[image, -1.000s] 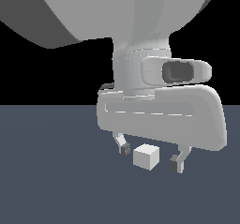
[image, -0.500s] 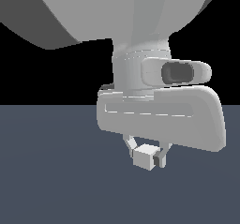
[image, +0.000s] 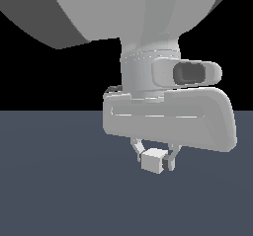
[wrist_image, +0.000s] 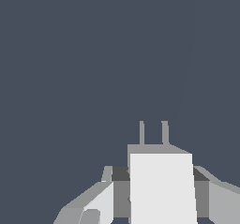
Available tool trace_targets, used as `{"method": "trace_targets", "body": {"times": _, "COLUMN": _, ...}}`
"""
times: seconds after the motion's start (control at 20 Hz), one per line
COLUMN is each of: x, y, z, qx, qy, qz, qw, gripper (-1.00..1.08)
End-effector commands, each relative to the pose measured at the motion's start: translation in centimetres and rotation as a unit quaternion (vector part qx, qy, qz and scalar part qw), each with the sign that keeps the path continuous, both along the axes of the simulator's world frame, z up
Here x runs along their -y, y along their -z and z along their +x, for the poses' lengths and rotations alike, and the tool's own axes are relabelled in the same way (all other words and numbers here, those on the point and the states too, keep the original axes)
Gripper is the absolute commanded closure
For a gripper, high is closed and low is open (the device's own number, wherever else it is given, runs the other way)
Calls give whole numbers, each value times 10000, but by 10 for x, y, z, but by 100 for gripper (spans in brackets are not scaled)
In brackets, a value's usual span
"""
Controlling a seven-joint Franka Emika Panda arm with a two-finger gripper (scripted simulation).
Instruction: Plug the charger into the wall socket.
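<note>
So across the exterior view, the left side is just the dark slate floor (image: 49, 180) with a black backdrop above it, nothing sitting there. Move toward the middle and you hit the big pale arm coming down from the top, ending in the wide hand body with a camera pod (image: 190, 73) sticking out on the exterior view's right.

Under that hand is the gripper (image: 154, 157), and its fingers are pinched in narrow around the charger (image: 152, 161), a little white-grey cube. One finger shows on each side of the cube, touching it, so it looks like a proper clamp and not just hovering around it. The cube looks to be carried clear of the floor, though I can't be sure from this angle.

The wrist view makes more sense of the hold: the charger (wrist_image: 161, 188) fills the space between the finger pads (wrist_image: 101, 202), and two thin grey prongs (wrist_image: 153, 132) stick out of its far face, pointing away from the hand. My guess is that's the whole reason for grabbing it by the side faces: it leaves the prongs free and leading, ready to go into the holes.

The wall socket isn't visible in either view, only bare floor beyond the prongs. So I'd say the grasp part is done and the carry and line-up to the socket is what's left.
</note>
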State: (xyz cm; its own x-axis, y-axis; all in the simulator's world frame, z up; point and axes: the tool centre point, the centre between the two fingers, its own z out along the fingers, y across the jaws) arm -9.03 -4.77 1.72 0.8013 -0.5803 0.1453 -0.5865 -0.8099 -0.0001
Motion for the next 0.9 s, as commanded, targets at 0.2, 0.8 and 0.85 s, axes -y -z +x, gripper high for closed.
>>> {"method": "trace_targets", "body": {"times": 0.2, "x": 5, "y": -13, "z": 13, "qx": 8, "qy": -499, "qz": -10, "qw": 9988, "gripper": 108}}
{"method": "trace_targets", "body": {"times": 0.8, "x": 7, "y": -50, "z": 55, "qx": 14, "qy": -1991, "qz": -17, "qw": 9800, "gripper": 108}}
{"method": "trace_targets", "body": {"times": 0.85, "x": 7, "y": -53, "z": 58, "qx": 14, "qy": -2120, "qz": -17, "qw": 9773, "gripper": 108}}
